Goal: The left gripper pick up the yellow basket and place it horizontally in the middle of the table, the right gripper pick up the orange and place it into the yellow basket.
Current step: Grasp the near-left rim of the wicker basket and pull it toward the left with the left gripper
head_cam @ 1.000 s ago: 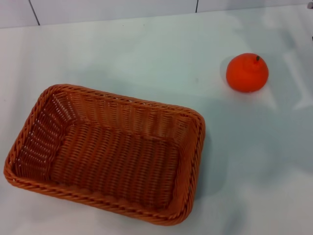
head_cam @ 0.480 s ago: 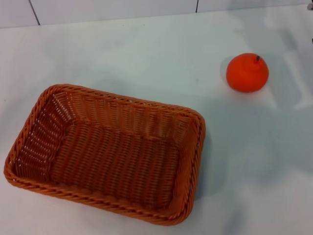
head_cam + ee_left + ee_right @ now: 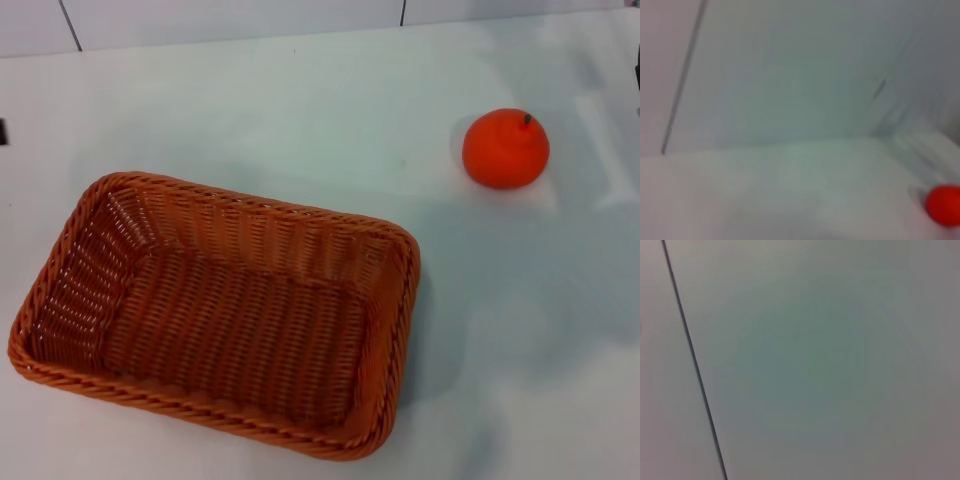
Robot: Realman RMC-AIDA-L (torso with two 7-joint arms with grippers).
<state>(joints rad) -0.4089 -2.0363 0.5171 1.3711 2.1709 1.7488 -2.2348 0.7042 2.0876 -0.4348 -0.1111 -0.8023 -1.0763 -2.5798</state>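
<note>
The basket [image 3: 215, 310], an orange-brown woven wicker rectangle, lies empty and at a slant on the white table [image 3: 300, 110], at the front left in the head view. The orange [image 3: 505, 148] sits on the table at the right, apart from the basket, stem up. It also shows as a blurred red-orange spot in the left wrist view [image 3: 944, 204]. A dark sliver of the left gripper [image 3: 2, 131] shows at the left edge, behind the basket. A dark sliver of the right gripper [image 3: 637, 75] shows at the right edge, behind and right of the orange.
A white panelled wall with dark seams [image 3: 68, 25] runs along the table's far edge. The right wrist view shows only a pale panel with one dark seam [image 3: 692, 365].
A dark tip has come into view at the left edge. The dark tip at the right edge has barely moved. Basket and orange have not moved.
</note>
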